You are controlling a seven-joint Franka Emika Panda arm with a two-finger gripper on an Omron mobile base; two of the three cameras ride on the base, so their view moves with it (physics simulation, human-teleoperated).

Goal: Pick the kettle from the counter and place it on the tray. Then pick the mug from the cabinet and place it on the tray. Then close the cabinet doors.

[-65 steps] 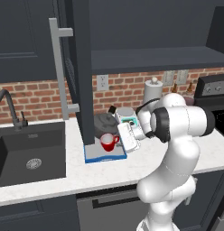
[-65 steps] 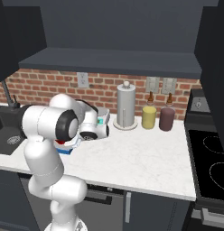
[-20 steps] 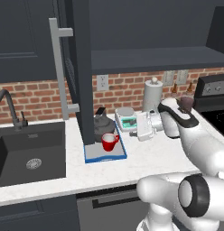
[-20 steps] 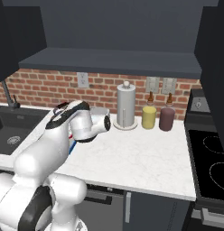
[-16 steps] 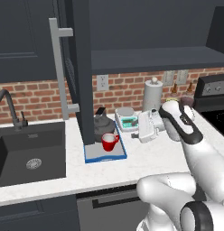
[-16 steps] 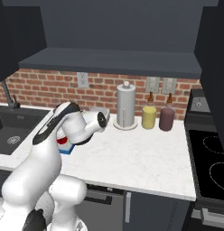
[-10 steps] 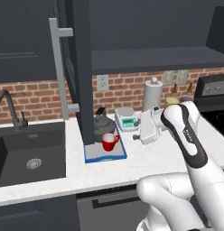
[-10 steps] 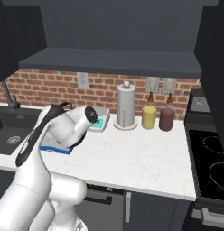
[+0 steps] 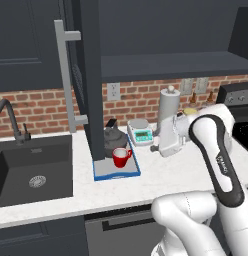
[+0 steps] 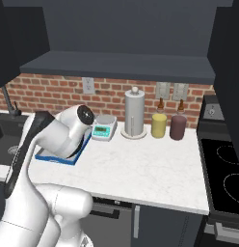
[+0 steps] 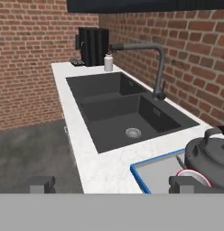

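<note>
White counter [image 9: 56,200], tray [image 9: 116,171] with kettle [image 9: 115,137] and mug [image 9: 121,157]

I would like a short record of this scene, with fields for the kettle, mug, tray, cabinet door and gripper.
kettle: on the tray
mug: red, on the tray in front of the kettle
tray: on the counter, right of the sink
cabinet door: open, edge toward the camera
gripper: open, holding nothing, above the counter near the tray
sink: dark, with a faucet
</note>
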